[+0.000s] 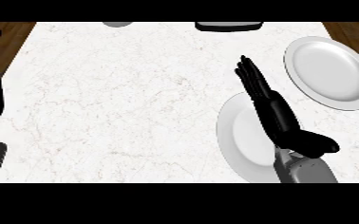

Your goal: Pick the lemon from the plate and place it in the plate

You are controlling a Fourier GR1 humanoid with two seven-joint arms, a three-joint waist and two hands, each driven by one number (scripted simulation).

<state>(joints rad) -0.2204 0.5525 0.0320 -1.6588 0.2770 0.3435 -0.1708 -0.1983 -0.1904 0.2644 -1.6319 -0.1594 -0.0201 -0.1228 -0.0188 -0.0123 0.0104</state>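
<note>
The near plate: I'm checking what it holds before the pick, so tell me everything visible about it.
The near plate is white, round and glossy, with a broad rim and a shallow well. It lies flat on the pale marble counter, at the lower right, apart from the far plate. The right hand, open with straight fingers, and its grey forearm lie across it and hide its right part. No lemon shows on the visible part.

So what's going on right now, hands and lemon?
Right hand open, fingers straight, over near plate. Left hand barely in view at the left edge. Lemon not visible. Far plate bare, nothing blocking it.
</note>
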